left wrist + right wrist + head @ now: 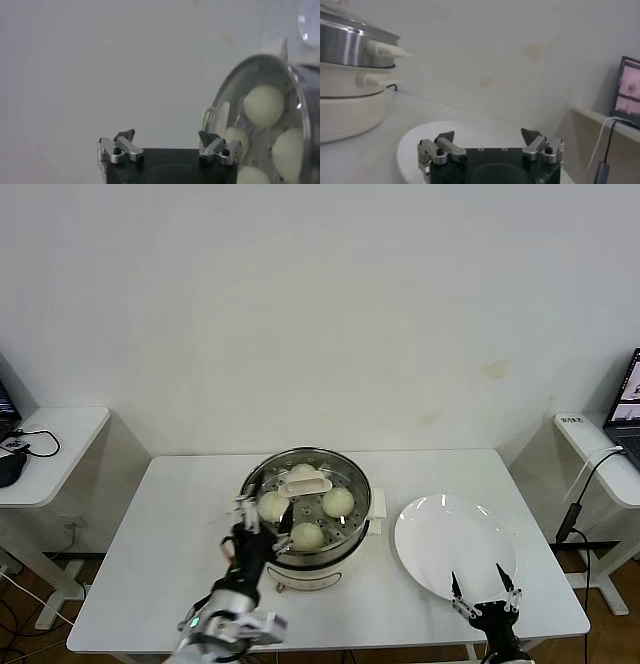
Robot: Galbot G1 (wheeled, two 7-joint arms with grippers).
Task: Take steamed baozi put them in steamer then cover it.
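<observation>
White tabletop point(180, 514) against a pale wall carries the round shiny steel steamer basket point(306, 502) on its cream electric pot, with the clear glass cover point(262, 477) and its cream handle seated on top. Four smooth cream-white baozi buns point(339, 501) lie inside under the glass. The left claw point(263, 522) hangs released just beside the steamer's near-left rim, gripping nothing. The right claw point(484, 590) is spread wide over the near edge of the flat white plate point(440, 529), empty.
</observation>
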